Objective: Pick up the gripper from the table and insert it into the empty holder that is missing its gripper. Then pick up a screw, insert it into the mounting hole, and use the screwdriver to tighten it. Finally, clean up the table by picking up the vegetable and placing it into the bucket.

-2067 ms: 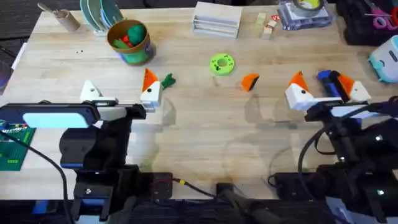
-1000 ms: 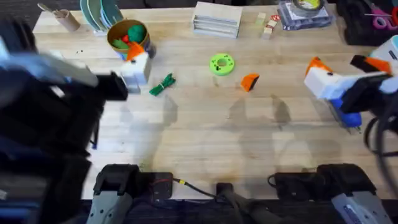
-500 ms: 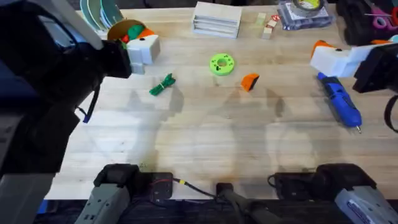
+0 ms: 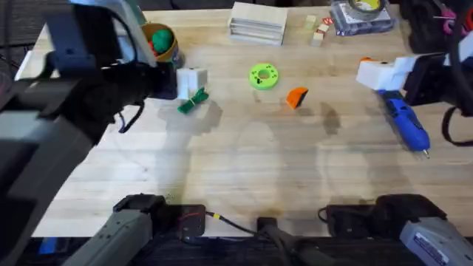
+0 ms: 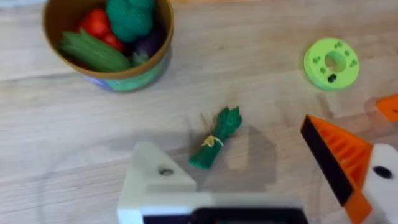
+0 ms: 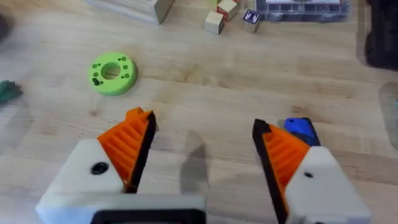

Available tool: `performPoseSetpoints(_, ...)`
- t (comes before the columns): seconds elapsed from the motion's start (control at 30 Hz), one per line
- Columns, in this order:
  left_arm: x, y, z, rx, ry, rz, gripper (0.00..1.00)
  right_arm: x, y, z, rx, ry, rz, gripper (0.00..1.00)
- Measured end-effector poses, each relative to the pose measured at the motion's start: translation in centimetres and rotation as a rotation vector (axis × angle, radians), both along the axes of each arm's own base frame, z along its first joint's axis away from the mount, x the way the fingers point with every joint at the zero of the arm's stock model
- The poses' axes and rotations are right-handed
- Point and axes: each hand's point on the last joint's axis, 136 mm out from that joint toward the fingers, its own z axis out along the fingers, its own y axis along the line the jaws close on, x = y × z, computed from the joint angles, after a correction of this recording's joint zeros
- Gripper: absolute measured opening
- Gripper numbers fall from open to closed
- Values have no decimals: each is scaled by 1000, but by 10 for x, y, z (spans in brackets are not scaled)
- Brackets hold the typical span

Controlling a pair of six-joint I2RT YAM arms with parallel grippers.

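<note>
The orange gripper lies on the table right of the lime disc; its tip shows as an orange gripper at the left wrist view's edge. My left gripper hovers open over the vegetable, a green sprig seen between its fingers. One left finger is the bare white holder with a hole; the other carries an orange pad. The bucket, also bucket, holds toy food. My right gripper is open above the blue screwdriver.
Teal plates stand behind the bucket. A white box stack, small blocks and a plastic case line the back edge. Bare wood stretches across the table's middle and front.
The left arm rose, swung toward the bucket, then came right over the sprig. The right arm lifted to the back right, uncovering the screwdriver.
</note>
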Motion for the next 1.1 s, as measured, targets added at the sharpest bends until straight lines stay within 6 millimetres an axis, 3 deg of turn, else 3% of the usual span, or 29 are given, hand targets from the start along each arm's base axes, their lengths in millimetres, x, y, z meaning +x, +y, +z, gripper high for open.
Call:
performPoseSetpoints(0.37,3,-12,-81,-9,277,-40,995,2,0,-4,0,15,0,991)
performPoseSetpoints(0.43,2,-12,-91,-9,309,-39,931,2,0,-4,0,16,0,991)
performPoseSetpoints(0.47,2,-12,-94,-10,320,-38,867,2,0,-4,0,16,0,991)
performPoseSetpoints(0.63,4,-12,-98,-11,324,-38,80,2,0,-4,0,15,0,992)
performPoseSetpoints(0.7,4,-13,-97,-10,322,-40,13,2,0,-4,0,15,0,992)
performPoseSetpoints(0.83,5,-13,-86,-11,288,-42,14,2,0,-4,0,15,0,991)
performPoseSetpoints(0.93,12,-13,-57,-13,212,-42,22,2,0,-4,1,15,0,991)
performPoseSetpoints(0.97,14,-13,-44,-12,180,-44,134,2,0,-4,1,16,0,991)
performPoseSetpoints(1.1,23,-13,30,-16,-3,-45,767,2,0,-4,1,16,0,991)
